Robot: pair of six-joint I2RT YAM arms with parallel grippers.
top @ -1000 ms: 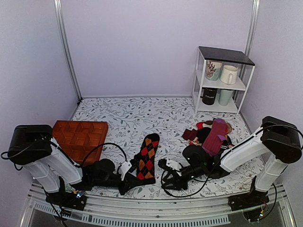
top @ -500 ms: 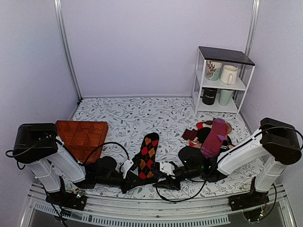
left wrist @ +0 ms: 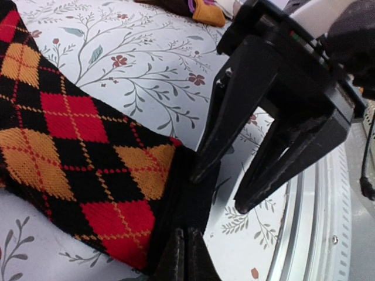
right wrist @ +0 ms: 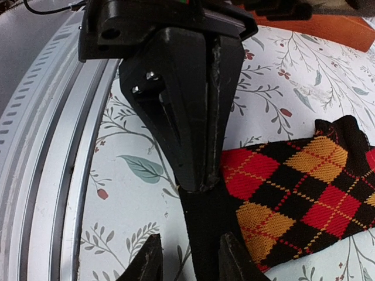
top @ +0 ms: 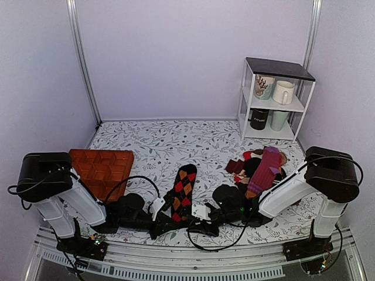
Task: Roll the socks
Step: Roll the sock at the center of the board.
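Note:
The socks (top: 183, 192) are black argyle with red and orange diamonds and lie flat on the floral cloth near the front edge. Their black cuff (left wrist: 196, 193) points at the arms. My left gripper (left wrist: 184, 249) is shut on the edge of that cuff. In the right wrist view the left gripper (right wrist: 196, 134) shows as a closed black wedge pinching the cuff (right wrist: 208, 234). My right gripper (right wrist: 188, 263) is open, its two fingertips either side of the cuff strip. In the top view the left gripper (top: 169, 219) and right gripper (top: 186, 220) meet at the socks' near end.
A heap of other socks (top: 261, 167), one purple, lies at the right. An orange-brown ridged tray (top: 99, 170) sits at the left. A white shelf with mugs (top: 275, 99) stands at the back right. A metal rail (top: 193, 260) runs just in front of the cuff.
My right arm has swung left across the cloth to the socks' cuff, and its jaws have narrowed a little. The left gripper has kept its hold and shifted only slightly.

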